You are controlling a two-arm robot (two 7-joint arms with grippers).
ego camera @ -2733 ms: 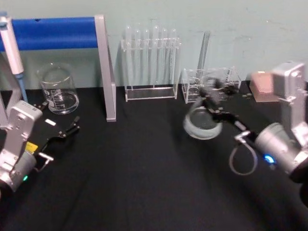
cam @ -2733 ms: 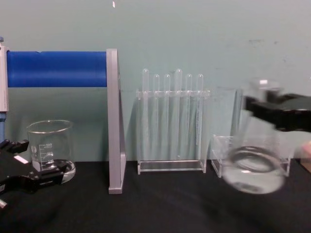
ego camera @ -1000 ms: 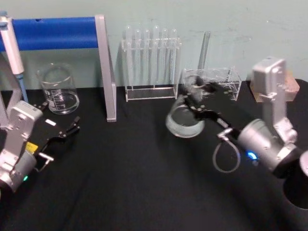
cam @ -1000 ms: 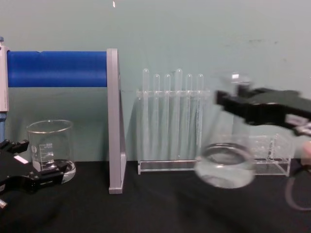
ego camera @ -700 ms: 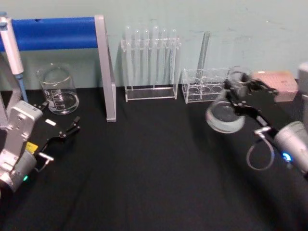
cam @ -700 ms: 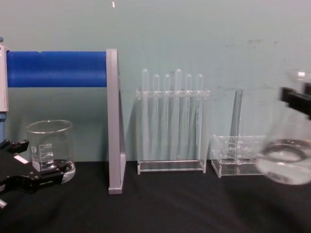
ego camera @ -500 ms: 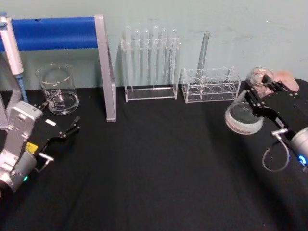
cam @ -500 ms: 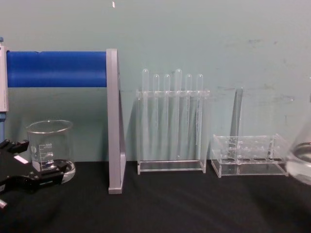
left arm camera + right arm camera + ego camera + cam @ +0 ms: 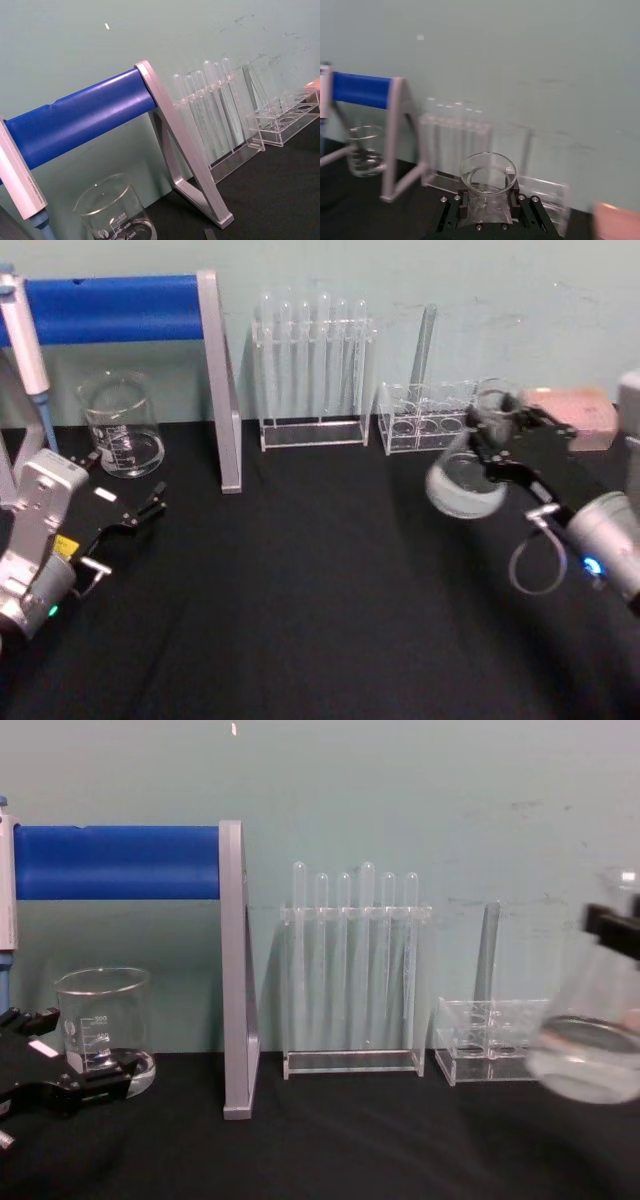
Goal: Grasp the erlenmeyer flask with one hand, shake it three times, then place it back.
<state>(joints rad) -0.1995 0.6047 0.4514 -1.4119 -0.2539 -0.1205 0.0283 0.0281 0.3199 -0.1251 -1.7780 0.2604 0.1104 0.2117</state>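
Jaws of the right gripper are clamped on the narrow neck of the clear glass conical erlenmeyer flask, just below its flared rim.

Reference landmark: the tall clear acrylic test-tube rack, which holds six upright tubes at the back of the black counter.

1. Flask position. The flask is held well to the right of the test-tube rack and nearer the robot than it. It is tilted: the wide round base points toward the rack side and the neck away from it. In the chest view the flask sits at the right edge. The base clears the counter.
2. Left gripper. This black unit with a plain white tag is parked well to the left of the test-tube rack, nearer the robot and low over the counter. Its jaws stand apart.
3. Other items.
   - A straight-walled clear glass beaker stands left of the test-tube rack.
   - The upright of a grey metal stand with a blue crossbar stands between the beaker and the test-tube rack.
   - A low clear acrylic holder with one upright tube stands just right of the test-tube rack, behind the flask.
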